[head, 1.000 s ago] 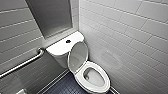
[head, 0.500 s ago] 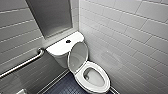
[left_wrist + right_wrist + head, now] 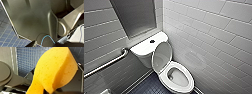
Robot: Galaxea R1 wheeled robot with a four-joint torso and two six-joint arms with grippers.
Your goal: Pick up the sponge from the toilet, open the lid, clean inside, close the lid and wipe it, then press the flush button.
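The white toilet (image 3: 190,78) stands in the corner against the tiled wall. Its lid (image 3: 162,56) is raised and leans back on the tank (image 3: 145,46), so the ring seat and the bowl show. A dark flush button (image 3: 152,41) sits on top of the tank. The orange sponge (image 3: 53,70) looms large in the right wrist view, pinched at its lower end by my right gripper (image 3: 48,91), which is shut on it above blue floor tiles. My left gripper is open.
A metal grab bar (image 3: 106,63) runs along the left wall beside the tank. Small dark blue tiles (image 3: 147,86) cover the floor in front of the toilet. The white tiled wall (image 3: 214,37) stands close on the toilet's right.
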